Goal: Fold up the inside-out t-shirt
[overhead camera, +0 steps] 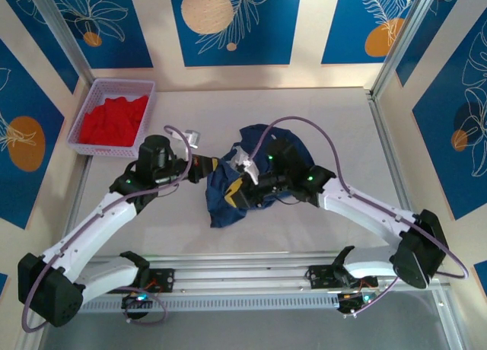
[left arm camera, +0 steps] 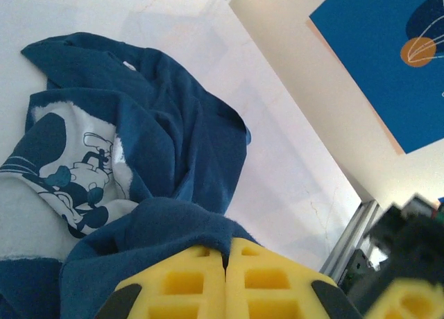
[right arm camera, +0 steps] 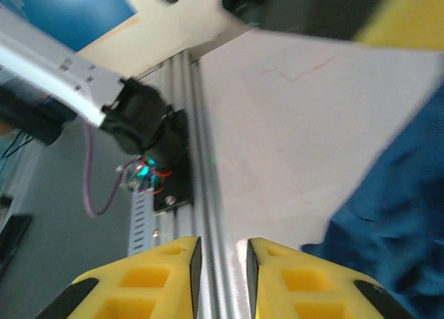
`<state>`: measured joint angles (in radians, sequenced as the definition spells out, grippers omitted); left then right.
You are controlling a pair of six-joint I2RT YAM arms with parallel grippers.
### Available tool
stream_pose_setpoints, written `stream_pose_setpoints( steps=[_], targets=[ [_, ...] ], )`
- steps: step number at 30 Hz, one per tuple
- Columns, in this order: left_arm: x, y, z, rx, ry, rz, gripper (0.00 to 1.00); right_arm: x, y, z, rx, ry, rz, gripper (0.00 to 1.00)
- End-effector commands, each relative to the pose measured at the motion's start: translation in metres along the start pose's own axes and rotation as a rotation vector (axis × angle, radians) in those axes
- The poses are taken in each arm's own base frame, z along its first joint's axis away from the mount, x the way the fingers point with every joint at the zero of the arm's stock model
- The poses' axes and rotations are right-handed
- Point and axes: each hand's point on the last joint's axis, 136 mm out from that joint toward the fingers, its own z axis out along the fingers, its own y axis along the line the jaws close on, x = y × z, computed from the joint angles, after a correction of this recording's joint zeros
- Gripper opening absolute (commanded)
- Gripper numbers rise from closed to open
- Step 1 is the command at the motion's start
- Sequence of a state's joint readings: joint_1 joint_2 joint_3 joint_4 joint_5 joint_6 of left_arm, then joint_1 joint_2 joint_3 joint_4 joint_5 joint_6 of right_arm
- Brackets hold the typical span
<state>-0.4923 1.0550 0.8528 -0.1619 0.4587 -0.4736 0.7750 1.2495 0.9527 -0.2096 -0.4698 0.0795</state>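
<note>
One crumpled navy t-shirt (left arm camera: 180,159); left pincer (left arm camera: 225,248) clamped on its cloth; right pincer (right arm camera: 222,244) slightly apart.

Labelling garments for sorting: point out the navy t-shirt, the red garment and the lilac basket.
navy blue cloth t-shirt (left arm camera: 180,145): left wrist view, draped dark fold.
bright red cloth garment (overhead camera: 114,120): top view, its middle.
lilac plastic basket (overhead camera: 125,81): top view, far rim.

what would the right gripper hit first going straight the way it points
Probably the aluminium rail, straight ahead of the right gripper; the navy t-shirt lies off to one side. Depth is unclear in this blurred view.
</note>
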Motion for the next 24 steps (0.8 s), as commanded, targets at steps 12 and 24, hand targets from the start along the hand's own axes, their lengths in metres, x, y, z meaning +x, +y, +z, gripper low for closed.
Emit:
stream_pose_setpoints(
  steps=[12,24],
  targets=[
    [-0.002,-0.014,-0.002,0.075,-0.007,0.059,0.00,-0.023,-0.073,0.000,0.489,-0.086,-0.008,0.44],
    [-0.001,-0.016,-0.002,0.083,-0.002,0.059,0.00,-0.034,-0.090,0.012,0.532,-0.090,-0.011,0.45]
  ],
)
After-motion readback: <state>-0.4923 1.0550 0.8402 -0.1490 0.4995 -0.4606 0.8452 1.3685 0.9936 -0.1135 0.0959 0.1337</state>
